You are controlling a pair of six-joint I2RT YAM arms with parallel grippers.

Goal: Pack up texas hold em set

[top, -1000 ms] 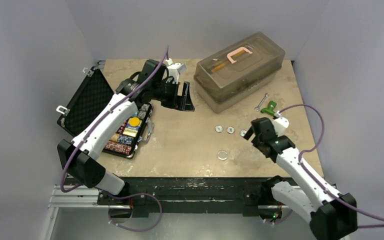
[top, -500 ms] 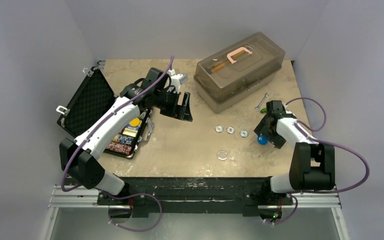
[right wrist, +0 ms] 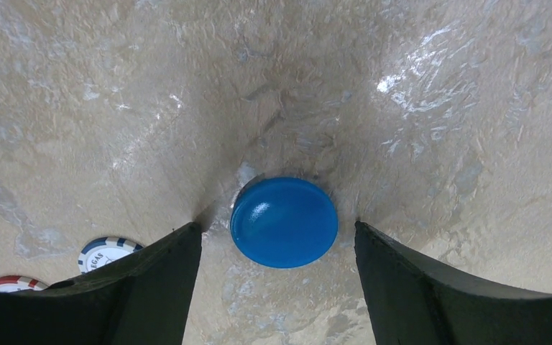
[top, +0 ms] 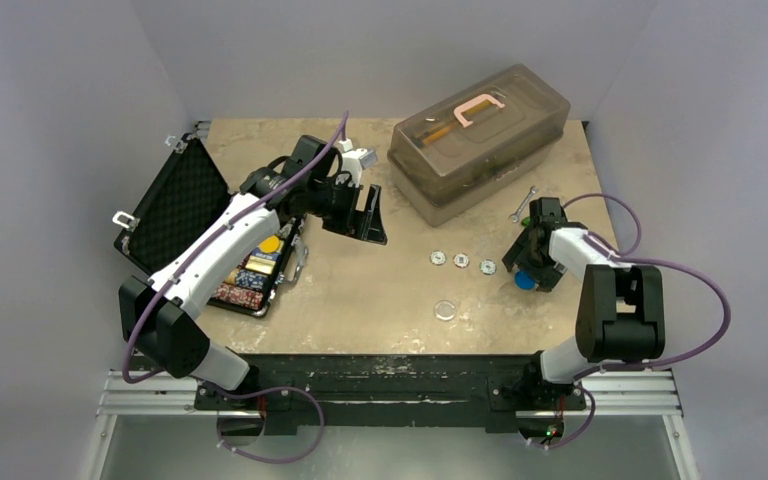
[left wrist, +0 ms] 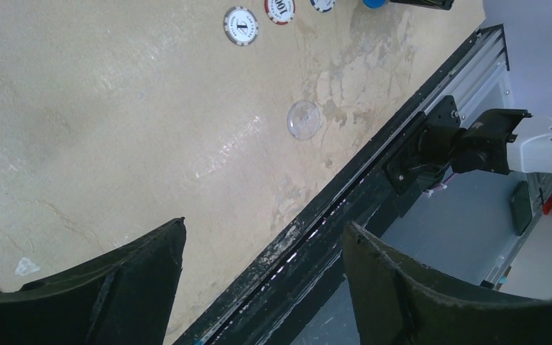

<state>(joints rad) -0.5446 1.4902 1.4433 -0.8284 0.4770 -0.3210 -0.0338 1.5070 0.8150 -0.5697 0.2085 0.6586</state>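
Note:
The texas hold em set's black case (top: 175,205) lies open at the left, with rows of chips (top: 250,272) in it. Three loose chips (top: 461,261) and a clear disc (top: 446,310) lie mid-table; the left wrist view shows the chips (left wrist: 241,25) and the clear disc (left wrist: 304,119) too. A blue disc (right wrist: 284,221) lies flat between the fingers of my right gripper (right wrist: 277,226), which is open, with a gap on both sides. My left gripper (top: 368,225) hovers open and empty right of the case.
A translucent grey tub (top: 480,140) with a pink handle (top: 478,108) on its lid stands at the back right. A wrench (top: 523,203) and a green-handled tool (top: 537,212) lie just behind my right gripper. The table's front edge (left wrist: 374,172) runs close to the clear disc.
My right arm has folded back and its gripper has come down around the blue disc, with the jaws narrowing. The left gripper shifted slightly toward the table's front edge, then held still.

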